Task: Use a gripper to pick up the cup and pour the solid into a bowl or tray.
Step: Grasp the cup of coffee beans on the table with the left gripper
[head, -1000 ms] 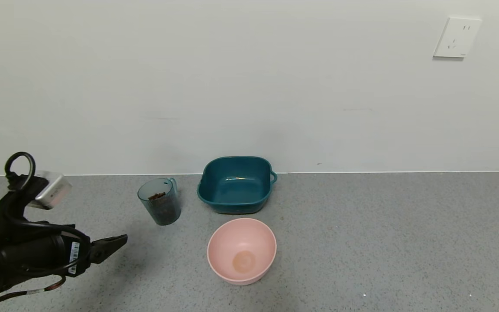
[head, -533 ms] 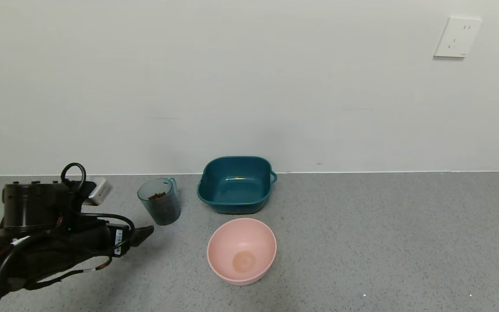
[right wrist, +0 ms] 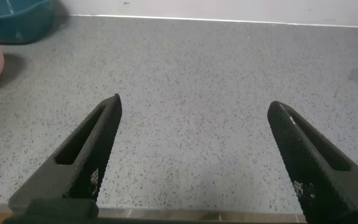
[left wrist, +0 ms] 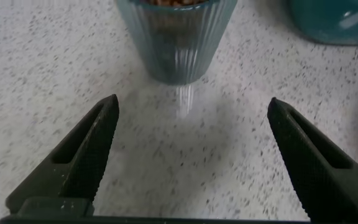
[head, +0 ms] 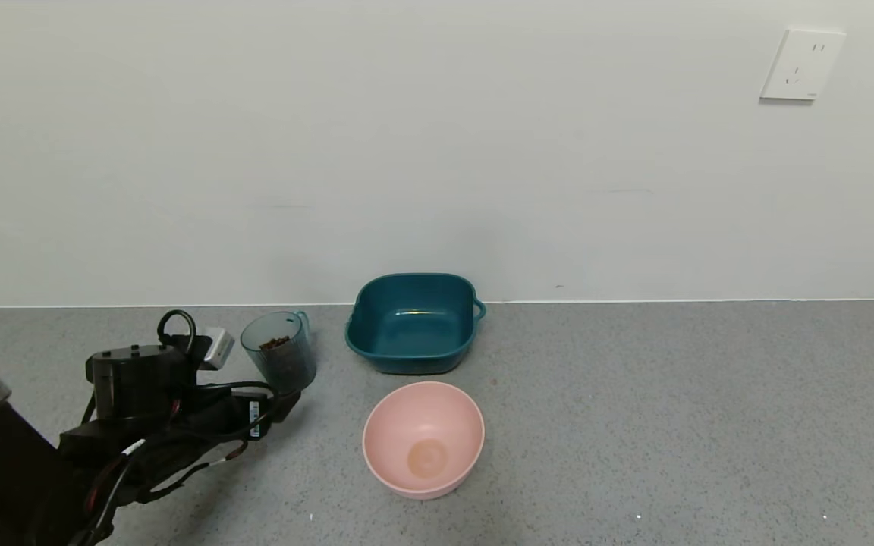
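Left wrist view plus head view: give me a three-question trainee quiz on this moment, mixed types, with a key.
1. True or false: the left gripper is shut on the cup.
2. Which container holds the brown pellets? A) pink bowl B) teal basin C) cup
3. Fill in: seen from the head, the basin stands between the pink bowl and the ____.

Key
1. False; the jaws are spread, with the cup just ahead of them and not touched.
2. C
3. wall

The right gripper is open over bare counter.
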Controlling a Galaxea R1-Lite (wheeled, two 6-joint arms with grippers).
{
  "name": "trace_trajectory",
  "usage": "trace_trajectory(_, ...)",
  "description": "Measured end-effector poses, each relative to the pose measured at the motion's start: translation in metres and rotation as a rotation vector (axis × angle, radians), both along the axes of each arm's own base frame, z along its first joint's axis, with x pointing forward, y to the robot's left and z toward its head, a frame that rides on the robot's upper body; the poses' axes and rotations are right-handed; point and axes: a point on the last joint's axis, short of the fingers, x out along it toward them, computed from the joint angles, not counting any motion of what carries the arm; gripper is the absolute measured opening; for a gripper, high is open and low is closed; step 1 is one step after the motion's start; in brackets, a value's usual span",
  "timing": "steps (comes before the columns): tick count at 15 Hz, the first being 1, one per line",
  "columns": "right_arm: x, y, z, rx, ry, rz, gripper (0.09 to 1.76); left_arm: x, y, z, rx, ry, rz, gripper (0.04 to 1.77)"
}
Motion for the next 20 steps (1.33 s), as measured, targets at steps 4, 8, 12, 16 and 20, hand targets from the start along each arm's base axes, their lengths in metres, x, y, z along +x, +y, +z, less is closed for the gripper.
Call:
trace_trajectory(4,0.0,0.0,0.0,0.0,0.0,0.0,1.71,0.014,-0.004,-0.018,-0.005,-0.078,-0.007,1.72)
trace_trajectory(8,0.0,0.0,0.0,0.0,0.0,0.0,1.71,0.025,-0.005,-0.034,-0.025,-0.153,0.026,1.72)
trace_trajectory(12,0.0,0.0,0.0,0.0,0.0,0.0,1.71,0.034,-0.005,-0.052,-0.026,-0.193,0.035,1.72)
trace_trajectory(16,0.0,0.0,0.0,0.0,0.0,0.0,1.71,0.04,-0.006,-0.063,-0.024,-0.179,0.036,1.72)
trace_trajectory(20,0.0,0.0,0.0,0.0,0.0,0.0,1.71,0.047,-0.006,-0.063,-0.021,-0.198,0.049,1.72)
